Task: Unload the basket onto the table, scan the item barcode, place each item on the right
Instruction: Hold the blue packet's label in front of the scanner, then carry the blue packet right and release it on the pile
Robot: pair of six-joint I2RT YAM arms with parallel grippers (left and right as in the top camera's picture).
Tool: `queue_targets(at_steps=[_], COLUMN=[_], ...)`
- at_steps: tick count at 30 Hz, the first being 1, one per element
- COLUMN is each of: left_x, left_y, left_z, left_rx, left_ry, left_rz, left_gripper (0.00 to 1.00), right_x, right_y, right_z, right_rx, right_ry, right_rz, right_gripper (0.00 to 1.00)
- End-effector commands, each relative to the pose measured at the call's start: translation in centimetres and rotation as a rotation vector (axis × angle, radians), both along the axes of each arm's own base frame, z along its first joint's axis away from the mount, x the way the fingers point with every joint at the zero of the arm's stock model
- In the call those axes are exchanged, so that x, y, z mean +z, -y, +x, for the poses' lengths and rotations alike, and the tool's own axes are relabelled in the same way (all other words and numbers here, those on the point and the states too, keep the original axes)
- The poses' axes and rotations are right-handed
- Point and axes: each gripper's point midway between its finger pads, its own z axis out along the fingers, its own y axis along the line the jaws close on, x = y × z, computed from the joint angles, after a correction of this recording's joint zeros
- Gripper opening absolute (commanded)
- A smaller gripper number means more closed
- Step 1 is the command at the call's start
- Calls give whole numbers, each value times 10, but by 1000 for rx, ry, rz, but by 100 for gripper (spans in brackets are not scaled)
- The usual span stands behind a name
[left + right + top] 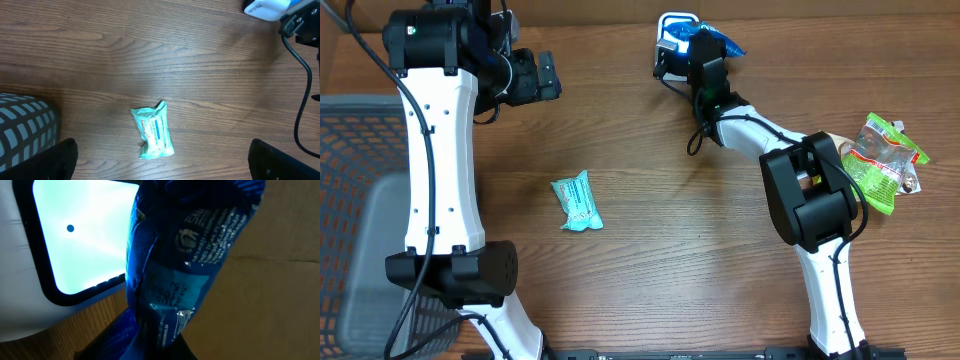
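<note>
Pinching blue packet [190, 265], right gripper [708, 62] holds it beside scanner [75, 245]; print unreadable; left gripper [546, 75] spread.

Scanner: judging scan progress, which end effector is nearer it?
Right. The right end effector, shut on the blue packet, is at the scanner; the open left end effector hangs far away.

Overhead: fixed, straight down on the table [650, 250], far, both arms in frame. Left wrist: high, angled down, mid-range on the teal packet [152, 131], scanner [265, 7] at its top edge; overhead shares both. Right wrist: very close on the blue packet [185, 265] and the scanner's lit window.
</note>
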Motion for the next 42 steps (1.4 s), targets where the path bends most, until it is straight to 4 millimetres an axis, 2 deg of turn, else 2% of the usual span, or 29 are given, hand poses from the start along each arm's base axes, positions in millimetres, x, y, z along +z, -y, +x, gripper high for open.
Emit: queue_targets(at_steps=[1,9,13,17,20,24,27,28,30,32,33,35,37,40,42], left_x=[4,4,4,4,4,4,4,4,4,4,4,4,4,4,4], left_y=[1,1,1,1,1,1,1,1,1,1,1,1,1,1,1], left_z=[1,1,1,1,1,1,1,1,1,1,1,1,1,1,1], left_rx=[10,10,10,10,10,10,10,10,10,10,10,10,10,10,10], left_ry=[12,12,12,12,12,12,12,12,12,12,12,12,12,12,12], left_rz=[-2,-2,-2,-2,-2,-2,-2,-2,-2,-2,-2,-2,-2,-2,-2], left_gripper=[100,99,100,100,100,100,100,100,100,100,100,100,100,100,100], right_x=[14,21,41,67,80,80,78,80,87,100,106,114,115,112,103], right_y=[-7,-12,-12,-11,-14,-39,-66,-81,-100,-110,-111,-105,-90,-61,-30], right_z=[-1,-8,-20,-41,-68,-128,-188,-218,-261,-293,-301,-308,-305,-294,-278], right_rx=[-8,-14,-22,-34,-27,68,171,239,360,431,424,309,151,-15,-183], right_ry=[34,7,-38,-102,-190,-411,-661,-793,-983,-1130,-1180,-1266,-1299,-1306,-1270], right_rz=[8,-4,29,72,80,173,373,472,600,726,784,922,1023,1107,1166], right_gripper=[4,4,4,4,4,4,4,4,4,4,4,4,4,4,4])
